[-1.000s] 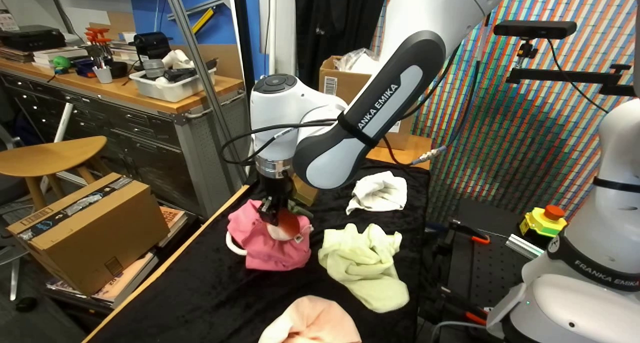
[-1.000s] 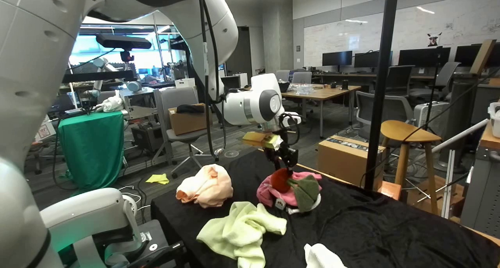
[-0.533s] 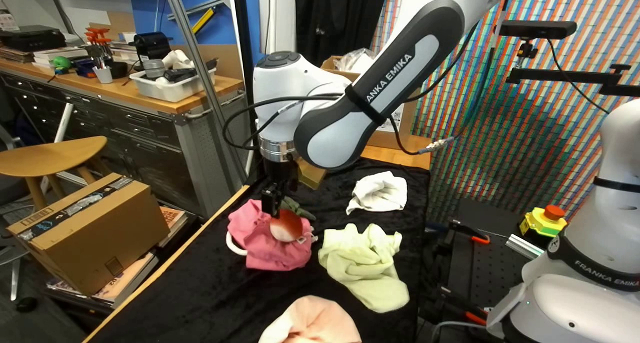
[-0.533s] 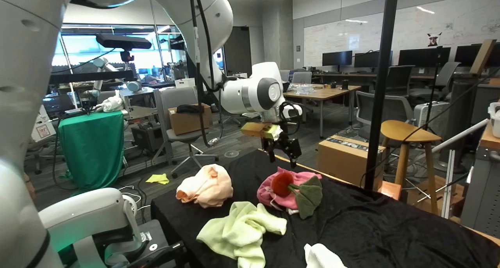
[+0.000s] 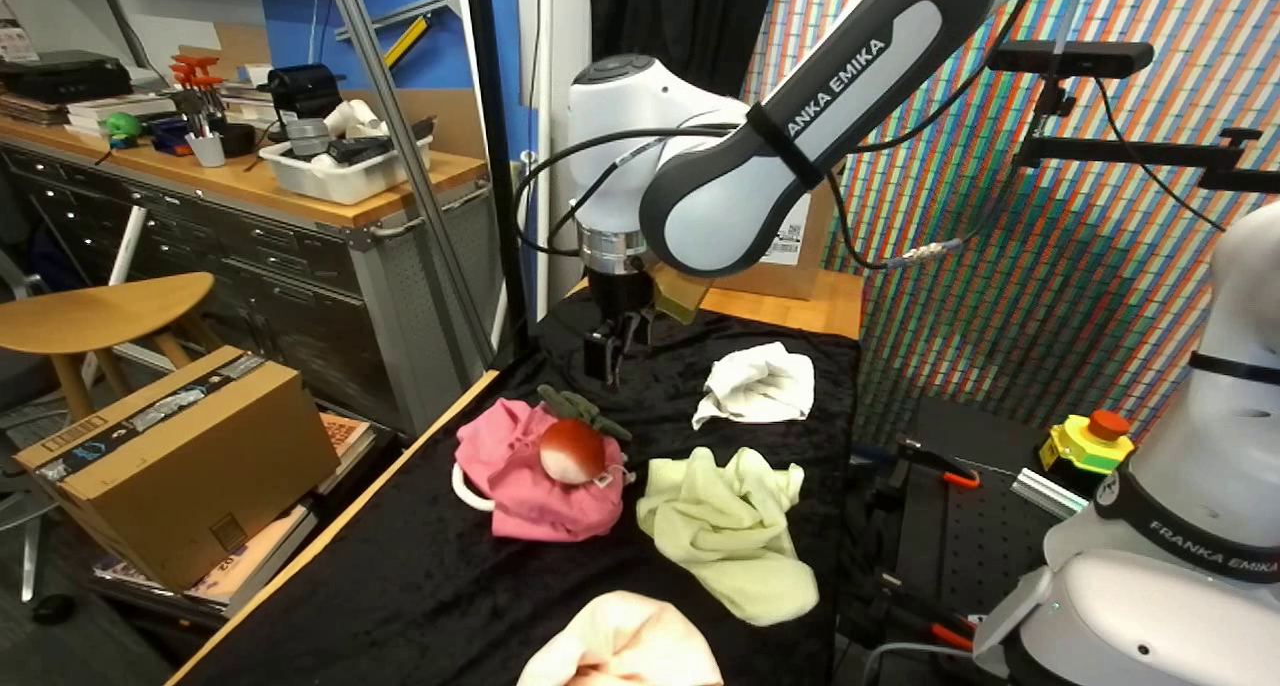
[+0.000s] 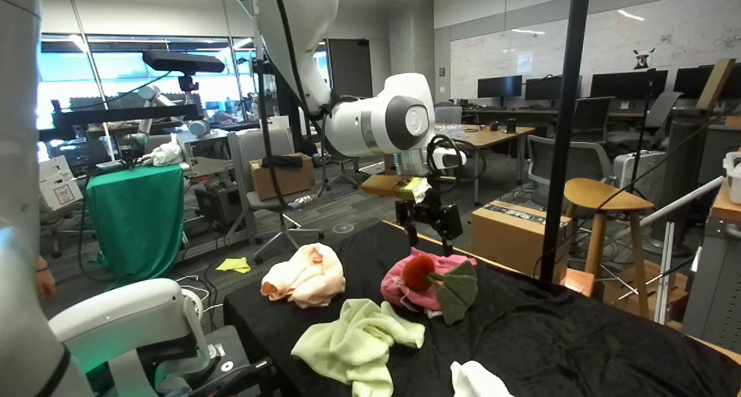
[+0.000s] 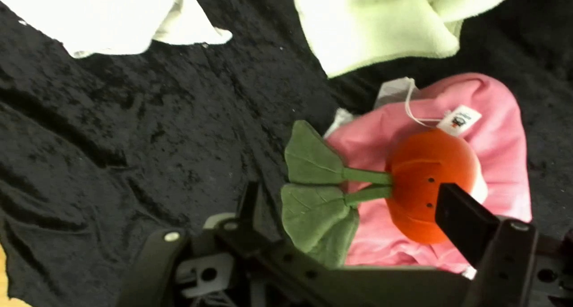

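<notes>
Reading from left to right in an exterior view, I record first a taped cardboard box (image 5: 175, 466), standing off to the side of the black cloth (image 5: 400, 586). Next comes the pink fabric (image 5: 545, 511), bunched on the black cloth, with a white curved piece (image 5: 475, 501) protruding at its side; what that belongs to, I cannot tell. The red plush (image 5: 572, 453) rests on top of the pink fabric; the wrist view shows its green leaves (image 7: 313, 197) reaching past the fabric's edge, and a small white tag (image 7: 459, 120) on a thin cord (image 7: 407, 103) beside its body. My claw (image 6: 430, 246), visible in both exterior views, hangs in the air above the black cloth: fingers far apart, nothing gripped, no contact with the plush. In my judgement, sound practice here is a slow, straight path with the fingers spread, well clear of leaves and cord, since either could snag and drag the plush off the fabric; I would check clearance from outside, as in the wrist view one finger overlaps the red body. Then follow the peach cloth (image 5: 622, 641), the pale green cloth (image 5: 728, 536) and, beyond it, the white cloth (image 5: 757, 386), all crumpled and apart from the claw.
</notes>
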Controlling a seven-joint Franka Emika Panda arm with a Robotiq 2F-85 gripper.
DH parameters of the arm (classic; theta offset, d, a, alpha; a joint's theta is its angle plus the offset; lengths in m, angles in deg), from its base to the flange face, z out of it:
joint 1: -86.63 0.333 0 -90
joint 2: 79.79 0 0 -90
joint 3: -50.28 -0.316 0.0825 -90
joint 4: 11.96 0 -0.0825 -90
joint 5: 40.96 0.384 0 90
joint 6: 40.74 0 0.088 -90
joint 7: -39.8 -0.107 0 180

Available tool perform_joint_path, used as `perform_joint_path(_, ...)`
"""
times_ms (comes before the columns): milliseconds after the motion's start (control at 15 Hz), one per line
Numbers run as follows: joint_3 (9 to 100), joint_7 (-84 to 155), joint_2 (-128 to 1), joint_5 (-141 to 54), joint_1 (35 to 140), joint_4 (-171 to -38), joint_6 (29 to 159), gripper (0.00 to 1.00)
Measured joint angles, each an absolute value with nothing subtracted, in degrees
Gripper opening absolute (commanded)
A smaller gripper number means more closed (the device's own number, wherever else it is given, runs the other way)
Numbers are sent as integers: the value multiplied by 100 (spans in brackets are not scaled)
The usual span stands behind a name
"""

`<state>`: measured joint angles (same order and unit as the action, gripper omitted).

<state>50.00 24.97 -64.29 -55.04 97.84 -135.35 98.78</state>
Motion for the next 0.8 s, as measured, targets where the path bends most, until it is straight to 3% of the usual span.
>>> perform_joint_path(800,5342,4794,-7005,-5387,8389,-14764,9801,100)
